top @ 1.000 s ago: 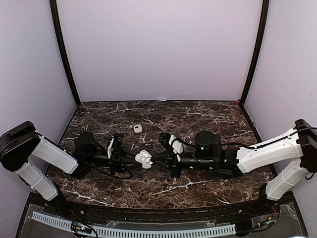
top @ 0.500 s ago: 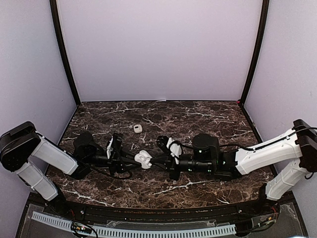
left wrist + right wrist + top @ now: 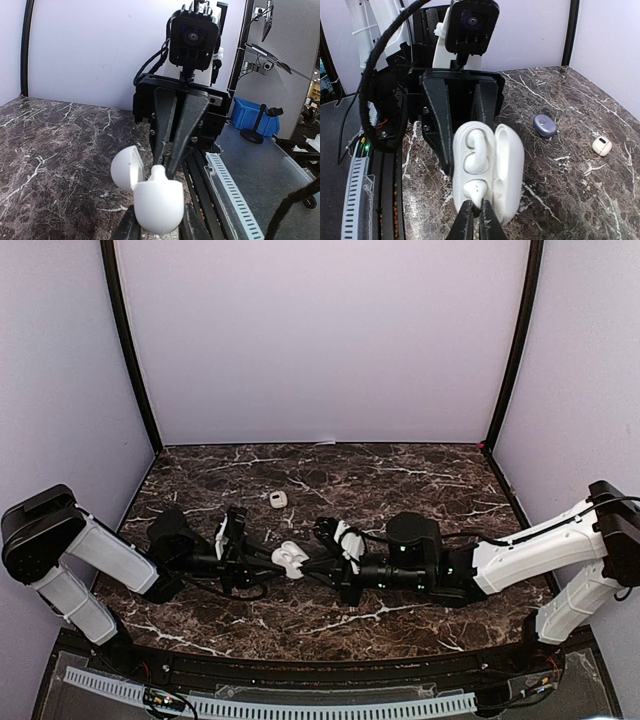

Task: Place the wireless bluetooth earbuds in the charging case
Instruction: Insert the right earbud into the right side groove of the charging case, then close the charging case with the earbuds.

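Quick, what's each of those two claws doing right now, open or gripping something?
Left gripper: closed on the open charging case.
Right gripper: closed on an earbud at the case's lower slot.

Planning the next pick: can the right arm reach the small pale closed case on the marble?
Probably not yet: the small pale closed case lies unobstructed, but the right arm's jaws are pinching a small white earbud.

- One white charging case point(image 3: 509, 170), lid open, centre of the right wrist view.
- Two earbuds point(image 3: 471, 142), both at the case; one small pale closed case near the right edge.
- One lavender oval closed earbud case, right of centre.
- Two arms: left arm point(image 3: 100, 555), right arm point(image 3: 540, 545).
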Tool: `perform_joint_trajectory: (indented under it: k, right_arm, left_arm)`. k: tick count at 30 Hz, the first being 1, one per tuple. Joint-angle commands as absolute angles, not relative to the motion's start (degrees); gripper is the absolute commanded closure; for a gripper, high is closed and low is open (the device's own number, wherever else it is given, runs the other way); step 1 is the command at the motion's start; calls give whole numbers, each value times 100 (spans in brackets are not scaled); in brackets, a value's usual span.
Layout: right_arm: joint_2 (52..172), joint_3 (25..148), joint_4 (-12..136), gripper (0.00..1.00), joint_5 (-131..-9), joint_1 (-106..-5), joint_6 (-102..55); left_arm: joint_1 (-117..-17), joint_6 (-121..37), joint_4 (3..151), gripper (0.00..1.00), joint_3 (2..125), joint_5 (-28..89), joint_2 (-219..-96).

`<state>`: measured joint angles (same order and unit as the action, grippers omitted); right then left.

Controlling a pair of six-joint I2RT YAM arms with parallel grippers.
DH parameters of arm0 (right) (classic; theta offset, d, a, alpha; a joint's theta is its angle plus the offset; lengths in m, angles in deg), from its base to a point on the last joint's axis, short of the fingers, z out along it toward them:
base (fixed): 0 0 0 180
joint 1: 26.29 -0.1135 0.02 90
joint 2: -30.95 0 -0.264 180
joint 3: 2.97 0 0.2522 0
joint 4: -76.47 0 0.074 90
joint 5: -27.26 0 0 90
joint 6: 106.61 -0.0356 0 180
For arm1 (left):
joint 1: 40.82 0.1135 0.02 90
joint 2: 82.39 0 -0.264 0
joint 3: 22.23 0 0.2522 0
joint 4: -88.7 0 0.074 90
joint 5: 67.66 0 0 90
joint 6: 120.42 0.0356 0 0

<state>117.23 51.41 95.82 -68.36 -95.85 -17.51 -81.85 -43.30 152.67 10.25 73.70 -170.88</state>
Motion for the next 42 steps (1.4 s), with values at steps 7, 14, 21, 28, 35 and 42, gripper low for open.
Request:
perform_joint_trajectory:
  k: [7,14,21,28,35,42]
  right_arm:
    - [11436,4855,9734,85,-7342,-9718,-1725]
    - [11184,4730,9735,76,-7186,-9696,-1747]
    - [10816,4547,9728,72,-7097,-9375,-1947]
    - [10696,4419,9846,72,-7242,-8667,-2543]
    - [11723,5171,9394,85,-7887,-8333,-2844]
    - [12715,5943,9523,100,-8814,-8423,-2944]
  left_arm:
    - [-8169,-4310,15419,87,1038,7144,-16981]
    - [-8169,-4198,15141,87,1036,7179,-16882]
    - [-8171,-4140,14940,87,1033,7245,-16835]
    - [-8171,-4131,14811,87,1039,7413,-16783]
    - [-8209,-4069,14750,88,1077,7681,-16752]
    - [-8289,-4054,14743,88,1086,7755,-16761]
